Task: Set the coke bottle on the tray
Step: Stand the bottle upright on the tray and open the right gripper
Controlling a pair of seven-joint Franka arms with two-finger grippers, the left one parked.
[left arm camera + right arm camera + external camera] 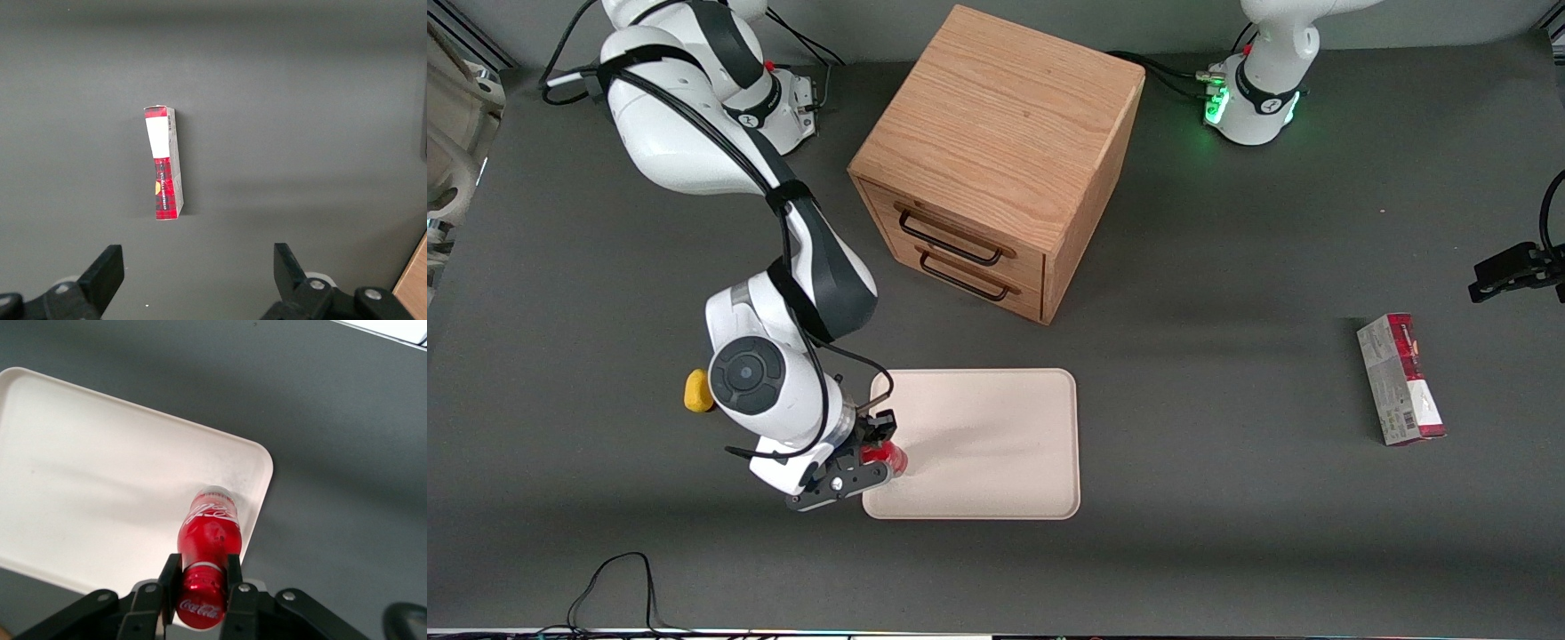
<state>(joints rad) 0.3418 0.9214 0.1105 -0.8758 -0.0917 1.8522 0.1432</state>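
My gripper (201, 568) is shut on the neck of the small red coke bottle (208, 532), its red cap toward the camera. The bottle stands upright over the cream tray (100, 473), near the tray's corner; I cannot tell whether its base touches the tray. In the front view the gripper (876, 449) and the bottle (885, 457) are at the tray's (996, 444) edge toward the working arm's end, near the corner closest to the front camera. Only a bit of red shows there under the fingers.
A wooden drawer cabinet (996, 160) stands farther from the front camera than the tray. A yellow lump (696, 391) lies beside the working arm's wrist. A red-and-grey carton (1400, 378) lies toward the parked arm's end, also in the left wrist view (163, 163).
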